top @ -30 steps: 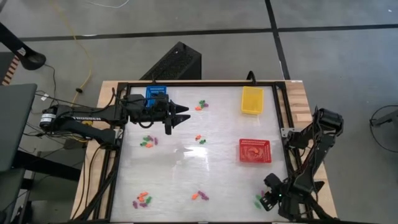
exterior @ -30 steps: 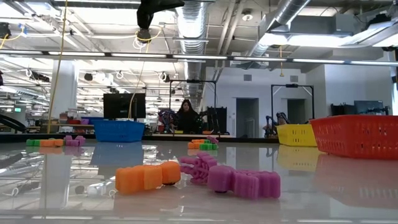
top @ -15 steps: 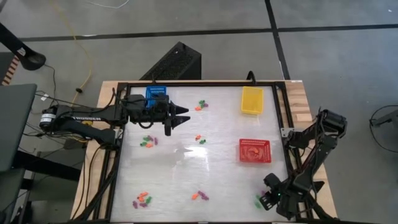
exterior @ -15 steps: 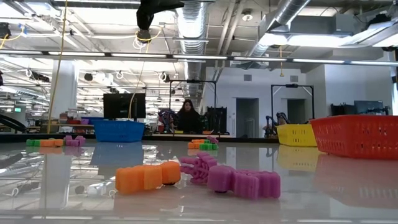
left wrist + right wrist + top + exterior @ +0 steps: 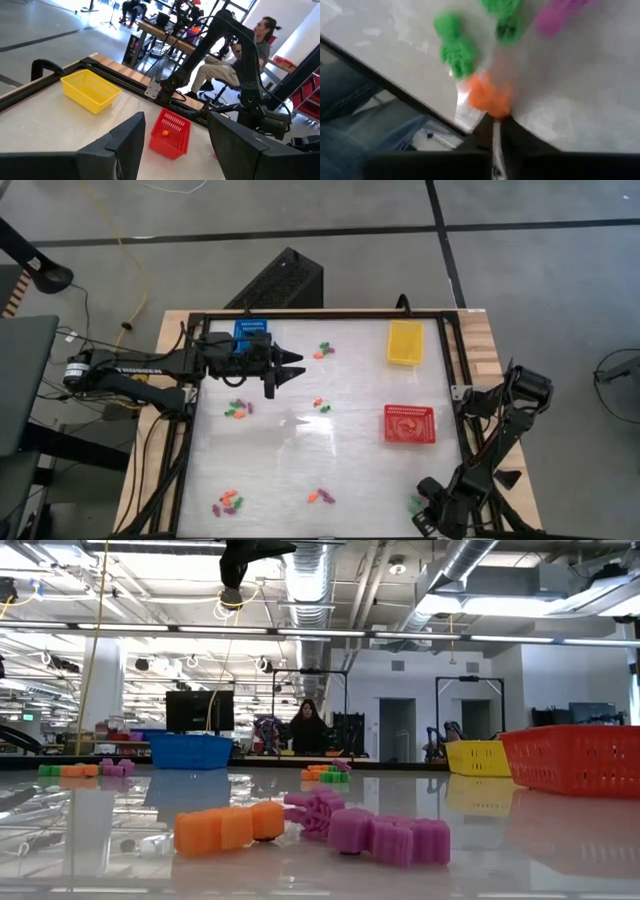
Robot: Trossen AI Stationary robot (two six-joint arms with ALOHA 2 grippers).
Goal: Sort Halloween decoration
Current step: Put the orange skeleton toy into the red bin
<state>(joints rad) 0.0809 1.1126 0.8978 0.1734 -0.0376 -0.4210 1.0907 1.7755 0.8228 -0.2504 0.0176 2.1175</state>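
Note:
The Halloween decoration lies as small clusters of orange, green and purple pieces on the white table: (image 5: 325, 349), (image 5: 238, 408), (image 5: 321, 404), (image 5: 229, 501), (image 5: 320, 495). In the low view an orange piece (image 5: 225, 828) and purple pieces (image 5: 385, 835) lie closest. My right gripper (image 5: 428, 518) is at the table's near right corner, beside a green piece (image 5: 415, 502), shut, with an orange piece (image 5: 487, 100) at its tips. Two green pieces (image 5: 455, 47) and a purple one (image 5: 555, 17) lie just beyond it. My left gripper (image 5: 295, 367) hangs open above the table beside the blue basket (image 5: 253, 330), touching nothing. My right gripper holds nothing, the orange piece lying just at the free ends of the two fingers (image 5: 512, 135). The fingers come at it slanting down from the table's near right corner.
A yellow basket (image 5: 405, 340) stands at the far right and a red basket (image 5: 409, 422) right of the middle, with an orange piece (image 5: 165, 133) inside. A black frame (image 5: 190, 430) rims the table. A person (image 5: 235, 55) sits beyond the right side.
My right arm has drawn toward the table's near edge, its gripper sliding down past the corner cluster. My left arm has kept still.

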